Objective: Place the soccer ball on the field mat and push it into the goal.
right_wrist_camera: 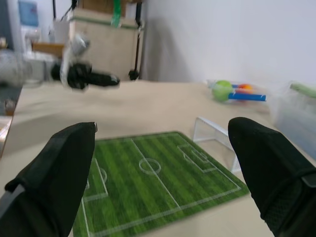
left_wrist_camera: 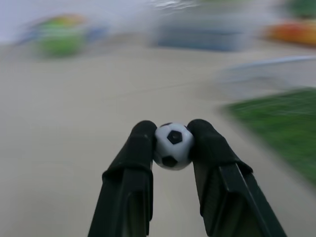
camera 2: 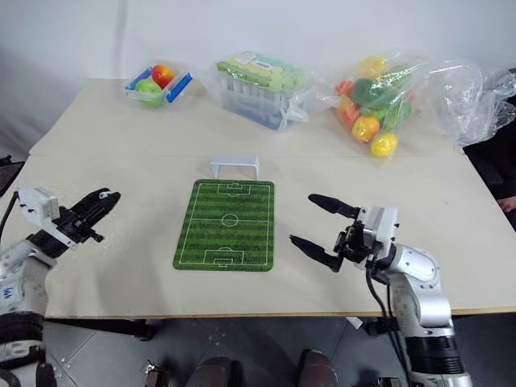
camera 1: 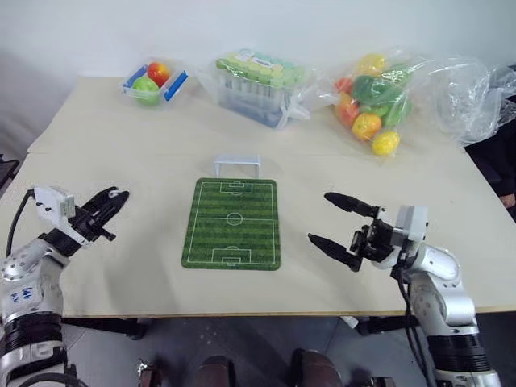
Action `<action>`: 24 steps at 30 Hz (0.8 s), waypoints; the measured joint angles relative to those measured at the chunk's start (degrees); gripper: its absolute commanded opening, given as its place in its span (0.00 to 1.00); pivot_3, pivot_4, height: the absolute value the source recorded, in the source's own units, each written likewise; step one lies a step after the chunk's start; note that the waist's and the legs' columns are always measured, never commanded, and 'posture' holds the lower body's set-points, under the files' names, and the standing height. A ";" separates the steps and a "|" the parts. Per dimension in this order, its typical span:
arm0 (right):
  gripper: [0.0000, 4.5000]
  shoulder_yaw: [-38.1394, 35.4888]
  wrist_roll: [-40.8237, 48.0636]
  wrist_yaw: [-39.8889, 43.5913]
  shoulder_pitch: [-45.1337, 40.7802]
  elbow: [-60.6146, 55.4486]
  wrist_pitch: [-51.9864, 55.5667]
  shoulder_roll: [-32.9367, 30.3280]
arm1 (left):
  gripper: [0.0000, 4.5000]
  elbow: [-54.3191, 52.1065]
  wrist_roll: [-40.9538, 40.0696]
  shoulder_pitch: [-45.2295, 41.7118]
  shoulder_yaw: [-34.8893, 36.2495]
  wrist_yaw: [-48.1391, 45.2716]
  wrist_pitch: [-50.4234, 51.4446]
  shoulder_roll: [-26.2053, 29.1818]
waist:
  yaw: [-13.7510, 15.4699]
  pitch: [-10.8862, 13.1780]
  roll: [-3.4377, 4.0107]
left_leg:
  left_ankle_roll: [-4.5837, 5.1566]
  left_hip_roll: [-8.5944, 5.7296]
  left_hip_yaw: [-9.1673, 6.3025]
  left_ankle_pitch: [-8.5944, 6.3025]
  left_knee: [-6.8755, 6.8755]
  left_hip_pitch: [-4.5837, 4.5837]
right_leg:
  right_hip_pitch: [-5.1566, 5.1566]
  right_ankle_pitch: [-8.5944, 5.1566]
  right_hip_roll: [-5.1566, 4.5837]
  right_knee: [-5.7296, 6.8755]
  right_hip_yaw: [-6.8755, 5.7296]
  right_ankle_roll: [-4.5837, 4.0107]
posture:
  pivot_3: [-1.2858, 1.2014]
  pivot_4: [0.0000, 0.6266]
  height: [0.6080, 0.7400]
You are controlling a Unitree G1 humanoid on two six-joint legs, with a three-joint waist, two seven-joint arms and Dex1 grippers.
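The left gripper [left_wrist_camera: 173, 143] is closed on the ball [left_wrist_camera: 172, 145], which sits pinched between the two black fingertips, clear of the table. It hangs over the left part of the table [camera 1: 121, 193], about midway between the front and back edges and pointing toward the mat [camera 1: 232, 223]. The right gripper [camera 1: 334, 225] hovers over the right part of the table, just beside the mat's right edge, its two fingers spread wide with nothing between them.

The table is a pale beige board with a seam running across it behind the goal. One green striped mat with white pitch lines lies flat near the middle, its near short edge a little back from the front edge. One small white goal [camera 1: 237, 165] stands at the mat's far short edge, touching it or nearly so. The mat itself is bare.

Along the back edge stand three lots: a clear box with blue clips [camera 1: 155, 80] near the left back corner, holding a green and a red-orange fruit; a wrapped pack [camera 1: 258, 85] in the middle, whose contents look like rows of capped tubes, though that is hard to make out; and a clear bag [camera 1: 403, 93] of toy fruits and vegetables toward the right back corner, with one yellow piece lying at its front.

Wide bare strips of table lie to the left and right of the mat and between the goal and the back row. Behind the table is a plain white wall.
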 measured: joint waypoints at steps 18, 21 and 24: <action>1.00 -5.02 1.58 12.06 12.45 0.38 -2.60 -5.93 | 0.19 8.95 18.81 -12.60 -27.36 -9.75 -12.80 -12.31 | 0.70 0.01 0.10 | 0.07 0.00 0.21 -0.04 0.12 0.08 | 0.05 0.04 0.03 -0.05 0.13 0.08 | 0.52 0.24 1.00; 1.00 -5.14 1.59 10.88 13.61 -1.80 -2.60 -5.79 | 0.19 11.03 19.40 -13.70 -27.65 -9.82 -14.69 -13.09 | 0.67 0.01 0.11 | 0.07 0.00 0.21 -0.04 0.15 0.08 | 0.05 0.05 0.02 -0.05 0.14 0.09 | 0.52 0.24 1.00; 1.00 -5.20 1.59 9.83 14.30 -2.85 -2.61 -5.75 | 0.19 11.38 19.61 -13.77 -27.70 -10.30 -15.65 -13.16 | 0.67 0.01 0.10 | 0.07 0.00 0.22 -0.04 0.16 0.09 | 0.07 0.05 0.02 -0.04 0.14 0.09 | 0.52 0.24 1.00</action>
